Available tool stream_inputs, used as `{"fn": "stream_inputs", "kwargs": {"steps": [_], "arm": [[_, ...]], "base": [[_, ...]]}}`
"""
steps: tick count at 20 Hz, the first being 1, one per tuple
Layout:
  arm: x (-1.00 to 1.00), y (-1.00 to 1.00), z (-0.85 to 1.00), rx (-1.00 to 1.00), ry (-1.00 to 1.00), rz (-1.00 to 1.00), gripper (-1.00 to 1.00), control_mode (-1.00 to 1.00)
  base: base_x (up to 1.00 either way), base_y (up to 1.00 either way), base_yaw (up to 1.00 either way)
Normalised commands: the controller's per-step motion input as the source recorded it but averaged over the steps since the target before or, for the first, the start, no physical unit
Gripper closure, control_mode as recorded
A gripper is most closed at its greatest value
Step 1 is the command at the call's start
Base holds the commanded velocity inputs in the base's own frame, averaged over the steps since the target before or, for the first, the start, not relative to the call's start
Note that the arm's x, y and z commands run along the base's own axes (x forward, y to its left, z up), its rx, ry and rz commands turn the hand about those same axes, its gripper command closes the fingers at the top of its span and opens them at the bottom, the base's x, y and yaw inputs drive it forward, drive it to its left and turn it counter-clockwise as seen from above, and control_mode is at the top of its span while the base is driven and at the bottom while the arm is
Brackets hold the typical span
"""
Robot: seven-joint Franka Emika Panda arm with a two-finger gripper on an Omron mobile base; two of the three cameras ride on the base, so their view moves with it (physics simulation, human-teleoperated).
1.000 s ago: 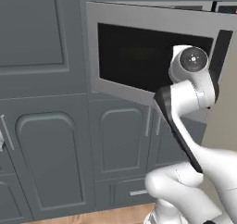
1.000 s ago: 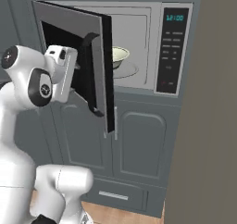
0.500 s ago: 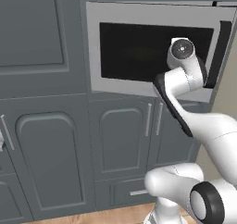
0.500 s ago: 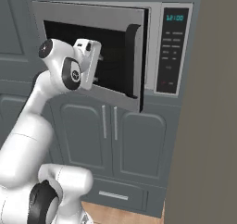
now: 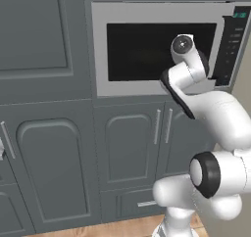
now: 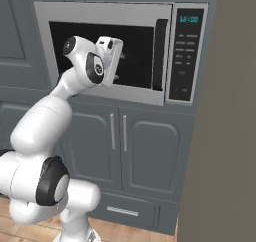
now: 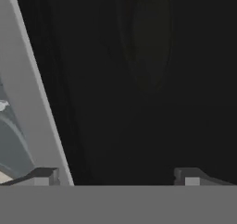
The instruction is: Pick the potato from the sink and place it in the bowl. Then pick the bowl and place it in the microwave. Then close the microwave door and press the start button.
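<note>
The built-in silver-grey microwave [image 5: 100, 86] [image 6: 45, 11] is set in dark grey cabinetry. Its door [image 5: 142, 50] [image 6: 137, 56] is nearly shut, still slightly ajar, and the dark vertical handle [image 6: 161, 53] runs beside the control panel [image 6: 187, 61] with its teal display [image 6: 191, 19]. My gripper [image 6: 118, 61] [image 7: 115, 176] is against the black glass, open, with nothing between its fingertips [image 7: 44, 175]. The bowl and potato are hidden behind the dark window. The sink is out of view.
Below the microwave are two grey cabinet doors [image 5: 132, 143] [image 6: 145, 151] with slim handles, and under them a drawer [image 6: 122, 211]. A tall beige-grey panel [image 6: 225, 136] rises close on the right. A strip of wooden floor [image 5: 98, 228] runs along the bottom.
The microwave door has swung from wide open to nearly shut, still slightly ajar, with my hand following it inward. The bowl, seen inside one second ago, is now behind the glass.
</note>
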Motion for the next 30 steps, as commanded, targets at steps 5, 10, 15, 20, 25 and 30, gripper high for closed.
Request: {"fn": "stream_inputs", "kwargs": {"steps": [5,10,15,20,25,30], "arm": [[0.48,-0.29,0.00,0.00,0.01,-0.01,-1.00,-1.00],[-0.01,-0.20,0.00,0.00,0.01,0.00,-1.00,-1.00],[-0.21,-0.13,0.00,0.00,0.02,0.00,-1.00,-1.00],[-0.92,-0.10,0.00,0.02,-0.07,0.00,-1.00,-1.00],[-1.00,-0.50,0.02,0.10,-0.02,0.10,-1.00,-1.00],[-1.00,-0.76,-0.07,0.11,0.00,0.30,-1.00,-1.00]], "base": [[0.00,0.00,0.00],[0.00,0.00,0.00],[0.00,0.00,0.00],[0.00,0.00,0.00],[0.00,0.00,0.00],[0.00,0.00,0.00]]}}
